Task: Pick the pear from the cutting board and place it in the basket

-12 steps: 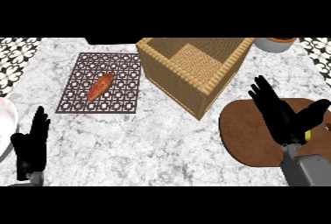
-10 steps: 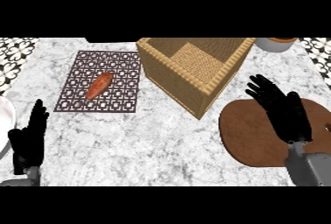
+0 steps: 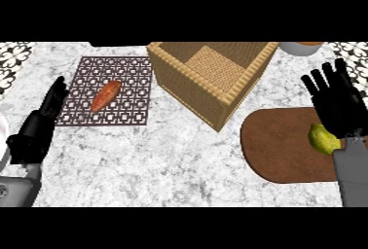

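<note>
Right hand (image 3: 336,108) hangs open, fingers straight and spread, holding nothing. As I read it, no part of the task is done yet. The pear (image 3: 322,138) lies on the board (image 3: 277,151), near its right side and partly hidden by my wrist. The basket (image 3: 212,73) shows only its woven floor. What remains is the whole job: close on the pear, lift it, carry it up and left over the basket's rim, then let go.

My forearm comes in from the lower right edge. The palm sits past the pear and the fingertips point away from me, beyond the board's far edge (too far forward for a grasp, I judge). Left hand (image 3: 37,129) rests open on the desk's (image 3: 165,155) left side, beside the mat (image 3: 133,104).
</note>
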Robot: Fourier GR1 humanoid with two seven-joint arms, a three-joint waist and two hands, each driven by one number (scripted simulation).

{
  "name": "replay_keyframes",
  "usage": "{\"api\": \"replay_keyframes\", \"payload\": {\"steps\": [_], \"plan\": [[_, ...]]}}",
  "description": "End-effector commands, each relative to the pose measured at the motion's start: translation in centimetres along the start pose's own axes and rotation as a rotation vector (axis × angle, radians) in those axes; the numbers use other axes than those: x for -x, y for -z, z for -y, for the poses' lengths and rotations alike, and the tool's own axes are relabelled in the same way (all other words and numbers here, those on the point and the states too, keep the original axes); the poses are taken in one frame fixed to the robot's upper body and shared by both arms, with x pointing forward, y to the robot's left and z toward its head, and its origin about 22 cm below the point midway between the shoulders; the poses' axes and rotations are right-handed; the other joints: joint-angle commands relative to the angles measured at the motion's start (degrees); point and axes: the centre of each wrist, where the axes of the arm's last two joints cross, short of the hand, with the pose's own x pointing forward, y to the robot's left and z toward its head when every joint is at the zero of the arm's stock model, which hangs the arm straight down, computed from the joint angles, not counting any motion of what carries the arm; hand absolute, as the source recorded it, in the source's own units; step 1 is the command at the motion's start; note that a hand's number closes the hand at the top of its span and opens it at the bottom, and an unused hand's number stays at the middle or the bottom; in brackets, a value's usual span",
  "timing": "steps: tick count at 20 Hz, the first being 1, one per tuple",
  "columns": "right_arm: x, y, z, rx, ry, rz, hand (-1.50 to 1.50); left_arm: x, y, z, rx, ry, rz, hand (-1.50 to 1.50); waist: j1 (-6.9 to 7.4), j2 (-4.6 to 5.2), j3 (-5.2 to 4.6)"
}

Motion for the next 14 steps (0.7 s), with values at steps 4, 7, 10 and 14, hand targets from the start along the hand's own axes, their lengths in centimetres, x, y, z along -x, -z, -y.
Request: {"api": "replay_keyframes", "payload": {"steps": [4, 7, 10, 14], "plan": [[-13.1, -0.1, -0.7, 0.161, -0.255, 0.058, -1.50, -1.9, 0.9, -0.1, 0.079, 0.020, 0.058, 0.00, 1.09, 0.43, -0.62], [-18.1, -0.6, 0.0, 0.251, -0.561, -0.015, -1.50, -3.5, 1.0, 0.7, 0.094, 0.002, 0.099, 0.00, 2.69, 0.88, -0.53], [-21.2, -2.0, 0.8, 0.242, -0.802, -0.191, -1.50, -2.8, 1.2, 0.1, 0.111, 0.006, 0.081, 0.00, 2.71, 1.49, -0.47], [-23.2, -2.5, 0.1, 0.020, -1.048, -0.376, -1.50, -3.8, 1.5, 1.0, 0.114, -0.005, 0.103, 0.00, 3.50, 1.51, -0.19]]}}
